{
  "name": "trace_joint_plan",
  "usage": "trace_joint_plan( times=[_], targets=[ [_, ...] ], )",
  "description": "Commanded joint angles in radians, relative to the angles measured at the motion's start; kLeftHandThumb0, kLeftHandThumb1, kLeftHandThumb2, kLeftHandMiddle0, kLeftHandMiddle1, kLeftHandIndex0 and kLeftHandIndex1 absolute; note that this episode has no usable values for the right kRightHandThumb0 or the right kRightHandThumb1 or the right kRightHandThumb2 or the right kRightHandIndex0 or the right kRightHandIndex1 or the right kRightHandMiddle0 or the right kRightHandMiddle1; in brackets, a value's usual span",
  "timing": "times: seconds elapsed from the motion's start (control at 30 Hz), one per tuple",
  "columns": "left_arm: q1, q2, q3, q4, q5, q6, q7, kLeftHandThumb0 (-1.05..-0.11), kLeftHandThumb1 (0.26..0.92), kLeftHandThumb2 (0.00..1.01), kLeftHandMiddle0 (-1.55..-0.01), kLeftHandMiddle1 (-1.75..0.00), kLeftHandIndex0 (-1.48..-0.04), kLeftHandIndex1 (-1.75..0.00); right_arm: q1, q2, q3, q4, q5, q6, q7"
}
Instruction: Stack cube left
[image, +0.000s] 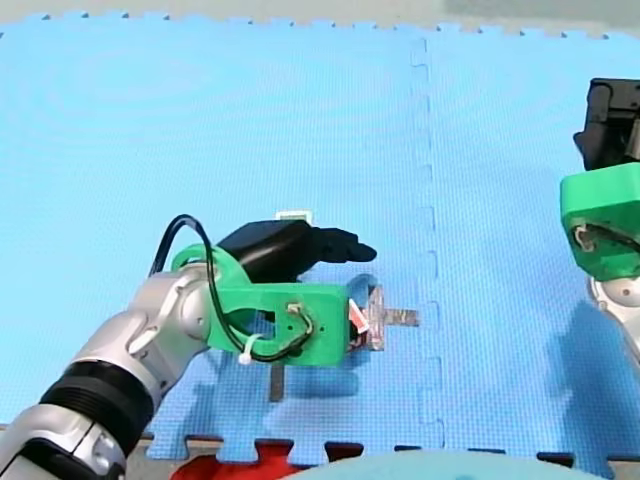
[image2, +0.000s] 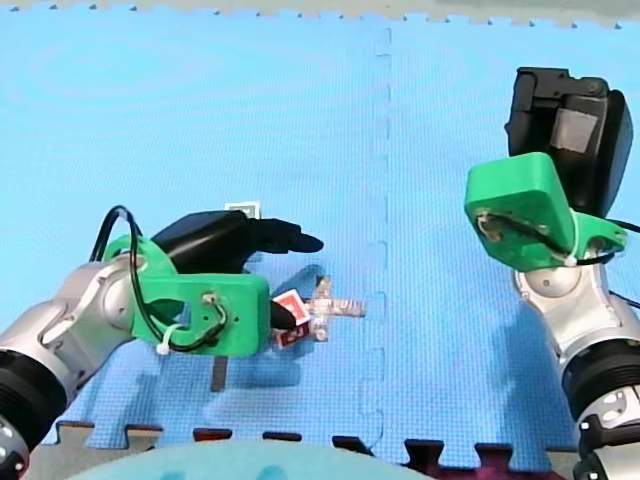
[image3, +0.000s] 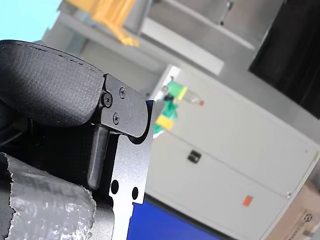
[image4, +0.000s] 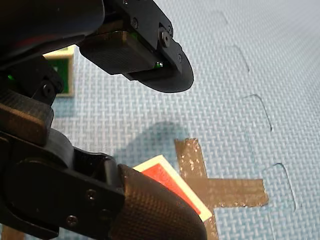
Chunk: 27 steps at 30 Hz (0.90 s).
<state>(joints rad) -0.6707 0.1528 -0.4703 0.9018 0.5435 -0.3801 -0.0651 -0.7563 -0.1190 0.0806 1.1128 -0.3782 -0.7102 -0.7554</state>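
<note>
A red cube with a white rim lies on the blue mat, touching the silver tape cross. My left hand reaches in from the left and hovers over the red cube, one finger just above it, the others held higher; it holds nothing. In the second wrist view the red cube shows under the lower finger, beside the tape cross. A green cube sits on the mat just behind the left hand, partly hidden by it. My right hand is raised at the right edge, far from both cubes.
Blue foam mat tiles cover the whole surface, with a seam running down right of the cross. The mat's front edge is close below the left arm. A short strip of tape lies under the left wrist.
</note>
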Motion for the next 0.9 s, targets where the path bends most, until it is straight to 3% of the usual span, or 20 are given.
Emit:
trace_joint_plan(
  times=[0.0,0.13,0.3,0.47,0.63,0.87],
  targets=[
    [0.005,-0.006,0.008,0.013,0.012,-0.037,0.088,-1.048,0.892,0.0,-0.99,-1.75,-0.58,-0.03,-0.003,-0.005,-0.002,0.007,0.003,-0.007,-0.004],
    [0.013,-0.032,0.036,0.053,-0.016,-0.089,0.174,-1.048,0.908,0.01,-1.0,-1.75,-0.64,-0.05,0.0,-0.007,-0.001,0.012,0.0,-0.01,-0.007],
    [-0.037,-0.012,0.047,0.095,-0.087,-0.063,-0.079,-1.048,0.921,0.11,-0.99,-1.75,-0.35,0.0,0.002,-0.005,0.002,0.019,-0.003,-0.014,-0.011],
    [-0.025,0.0,0.051,0.047,-0.094,-0.059,-0.133,-1.048,0.899,0.06,-0.89,-1.75,-0.32,0.0,0.014,-0.009,0.008,0.028,-0.014,-0.018,-0.024],
    [-0.008,0.045,0.057,-0.059,-0.108,-0.028,-0.231,-1.048,0.908,0.03,-0.82,-1.75,-0.31,0.0,0.017,-0.012,0.013,0.04,-0.02,-0.016,-0.035],
    [0.037,0.115,0.094,-0.211,-0.136,0.028,-0.305,-1.048,0.921,0.05,-0.84,-1.75,-0.32,-0.01,0.017,-0.012,0.014,0.049,-0.018,-0.011,-0.039]
  ],
)
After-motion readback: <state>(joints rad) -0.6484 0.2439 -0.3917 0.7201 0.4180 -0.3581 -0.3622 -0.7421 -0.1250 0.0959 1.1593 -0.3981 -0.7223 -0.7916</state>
